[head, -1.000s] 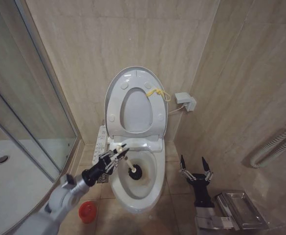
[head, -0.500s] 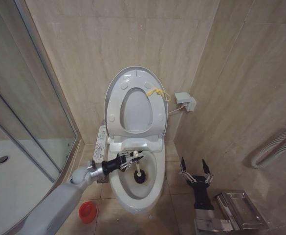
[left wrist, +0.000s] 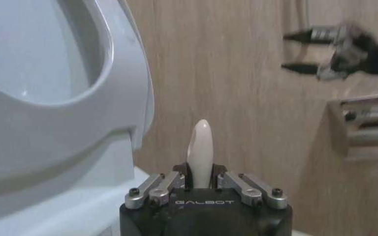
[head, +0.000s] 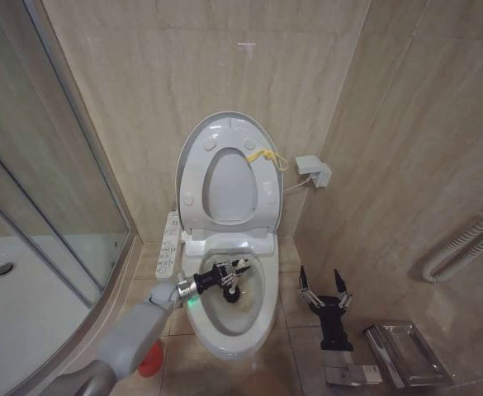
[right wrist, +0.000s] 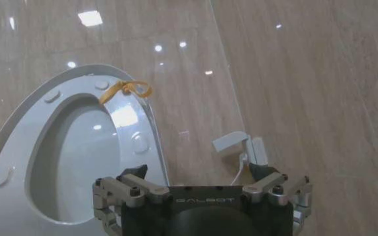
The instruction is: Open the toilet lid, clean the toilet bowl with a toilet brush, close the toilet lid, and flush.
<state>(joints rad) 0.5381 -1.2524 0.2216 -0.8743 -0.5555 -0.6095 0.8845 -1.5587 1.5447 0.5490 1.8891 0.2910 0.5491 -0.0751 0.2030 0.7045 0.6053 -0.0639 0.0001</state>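
The toilet lid [head: 227, 122] stands upright against the wall with the ring seat [head: 195, 188] raised in front of it; a yellow cord [head: 267, 157] hangs from its rim. Below, the toilet bowl [head: 260, 318] is uncovered. My left gripper [head: 233, 273] hovers over the bowl, shut on the cream handle of the toilet brush [left wrist: 200, 145], whose black head [head: 231, 296] is down inside the basin. My right gripper [head: 324, 290] hangs open beside the bowl near the right wall. In the right wrist view the lid [right wrist: 18, 147] and the cord [right wrist: 129, 88] show.
A glass shower enclosure [head: 51, 181] bounds the left. The button-strip panel [head: 168, 241] sits on the bowl's left side. A red holder cup [head: 151, 360] peeks from behind my left arm. A wall box [head: 314, 171], a hose [head: 464, 243] and a metal tray [head: 406, 353] line the right.
My left arm has reached further over the bowl, bringing the brush handle toward the middle and more upright. The right gripper has drifted slightly left and lower.
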